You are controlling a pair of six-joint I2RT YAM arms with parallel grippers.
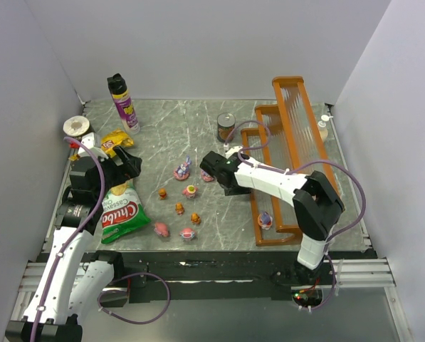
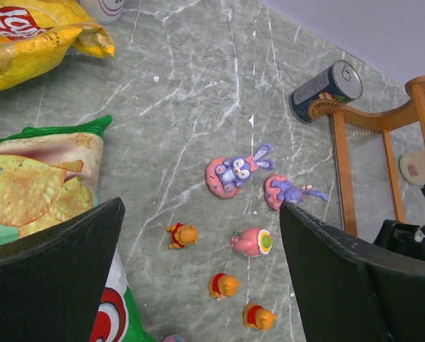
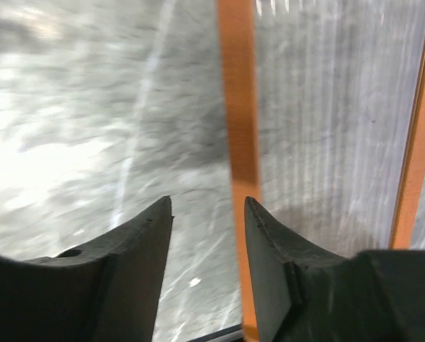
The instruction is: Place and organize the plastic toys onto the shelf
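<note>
Closest to the lens, the right gripper (image 3: 207,203) shows two dark fingers parted with nothing between them. The view is blurred. Past the fingertips runs one orange rim of the shelf (image 3: 237,107), with grey marbled table (image 3: 70,107) on its left and a clear ribbed panel on its right. One small toy (image 1: 265,221) already stands on the lowest step, near the front corner. The other toys are loose on the table to the left of the shelf, between the two arms. Seen from above, a pink-and-purple toy (image 2: 287,192) lies just beside the right gripper's tip, on its near left side. How high the gripper hangs over it cannot be told. This toy stands upright on its base. Its round pink base is down on the table and its thin purple end points up. A rabbit-eared toy (image 2: 233,171) lies just left of it, and three orange toys (image 2: 182,234) sit nearer the arms. The left gripper (image 2: 201,206) hovers wide open and empty over the snack bags (image 1: 119,210), farther off. The right arm looks better placed for this toy, and fingers closing across its short width would probably suit best.
</note>
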